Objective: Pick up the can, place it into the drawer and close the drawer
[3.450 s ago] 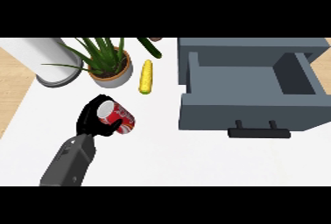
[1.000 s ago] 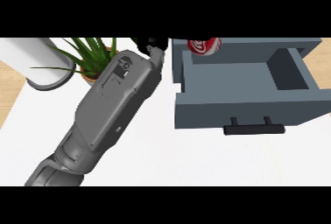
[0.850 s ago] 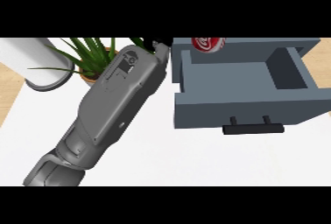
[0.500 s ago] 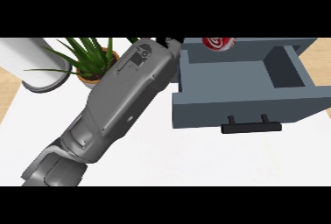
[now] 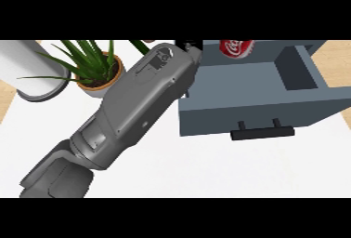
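One red can (image 5: pixel 237 48), white lettering, seemingly over open grey drawer (image 5: pixel 254 83)

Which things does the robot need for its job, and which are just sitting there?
For the job:
can
drawer

Just sitting there:
potted plant
white cylinder

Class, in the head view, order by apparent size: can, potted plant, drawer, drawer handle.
Largest to smallest: drawer; potted plant; then drawer handle and can look alike, the can cut off at the top.
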Motion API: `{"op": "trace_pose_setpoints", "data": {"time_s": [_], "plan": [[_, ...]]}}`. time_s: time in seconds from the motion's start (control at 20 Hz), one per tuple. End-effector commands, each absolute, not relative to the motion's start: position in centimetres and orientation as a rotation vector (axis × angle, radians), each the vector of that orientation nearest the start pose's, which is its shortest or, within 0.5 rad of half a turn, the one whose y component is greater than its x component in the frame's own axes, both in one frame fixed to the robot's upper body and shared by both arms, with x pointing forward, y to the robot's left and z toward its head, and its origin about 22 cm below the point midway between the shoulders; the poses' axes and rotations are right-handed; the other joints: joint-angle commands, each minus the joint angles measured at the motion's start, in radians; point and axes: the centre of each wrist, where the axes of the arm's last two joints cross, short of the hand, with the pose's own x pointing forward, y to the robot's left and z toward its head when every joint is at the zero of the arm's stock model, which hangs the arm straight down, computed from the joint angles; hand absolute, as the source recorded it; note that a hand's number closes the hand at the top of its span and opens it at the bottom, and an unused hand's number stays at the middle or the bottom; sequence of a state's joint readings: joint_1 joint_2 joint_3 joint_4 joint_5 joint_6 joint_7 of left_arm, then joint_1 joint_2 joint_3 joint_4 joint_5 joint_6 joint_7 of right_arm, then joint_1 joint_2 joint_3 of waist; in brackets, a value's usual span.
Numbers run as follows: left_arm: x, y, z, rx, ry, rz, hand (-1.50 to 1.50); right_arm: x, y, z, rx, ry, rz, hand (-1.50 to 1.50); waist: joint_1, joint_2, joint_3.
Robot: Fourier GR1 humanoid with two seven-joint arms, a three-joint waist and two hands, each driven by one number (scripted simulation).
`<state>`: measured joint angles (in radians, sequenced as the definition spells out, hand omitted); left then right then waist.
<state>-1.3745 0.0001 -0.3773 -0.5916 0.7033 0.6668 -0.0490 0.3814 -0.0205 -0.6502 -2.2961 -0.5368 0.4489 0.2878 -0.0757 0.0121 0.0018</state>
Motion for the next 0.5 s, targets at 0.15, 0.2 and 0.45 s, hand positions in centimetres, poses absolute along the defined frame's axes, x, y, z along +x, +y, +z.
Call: {"op": "trace_pose_setpoints", "data": {"time_s": [0.15,0.2,0.45], "plan": [[41.8,-1.3,18.4,-0.073,-1.639,0.033,1.50,9.3,-34.5,13.2,-0.097,-1.817,-0.104,-1.50,0.001,0.004,0.000],[41.5,-1.6,18.1,-0.036,-1.652,0.020,1.50,7.7,-35.3,13.3,-0.125,-1.805,-0.110,-1.50,-0.006,-0.001,0.000],[41.9,-1.7,18.3,-0.008,-1.660,0.016,-1.50,8.6,-34.8,13.1,-0.111,-1.822,-0.130,-1.50,-0.010,0.005,0.000]]}}
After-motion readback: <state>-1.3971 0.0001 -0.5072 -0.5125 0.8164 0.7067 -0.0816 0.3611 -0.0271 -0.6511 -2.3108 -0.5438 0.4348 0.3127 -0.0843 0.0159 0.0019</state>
